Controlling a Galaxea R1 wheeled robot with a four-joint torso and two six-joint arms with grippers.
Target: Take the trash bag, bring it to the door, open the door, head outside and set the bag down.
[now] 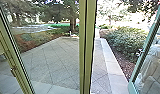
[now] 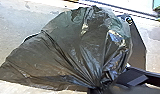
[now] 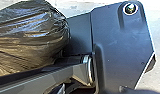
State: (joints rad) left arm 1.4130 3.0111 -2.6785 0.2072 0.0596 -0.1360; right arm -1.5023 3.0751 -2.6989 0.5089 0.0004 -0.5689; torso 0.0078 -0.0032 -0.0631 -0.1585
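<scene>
The black trash bag (image 2: 68, 50) hangs bunched in the left wrist view, its folds drawn together at the neck, where my left gripper (image 2: 96, 89) is shut on it. Part of the same bag (image 3: 28, 37) also shows in the right wrist view, beside the robot's base. How my right gripper stands cannot be told. In the head view, a glass door with a green frame (image 1: 144, 50) stands open at the right, with the paved yard beyond the gap.
An upright green post (image 1: 87, 47) divides the opening from the glass on the left. Outside lie grey paving (image 1: 54, 55), a pale curb strip (image 1: 111, 65), and bushes (image 1: 128, 41) along the right. A pale blurred shape (image 1: 152, 65) shows in the door glass.
</scene>
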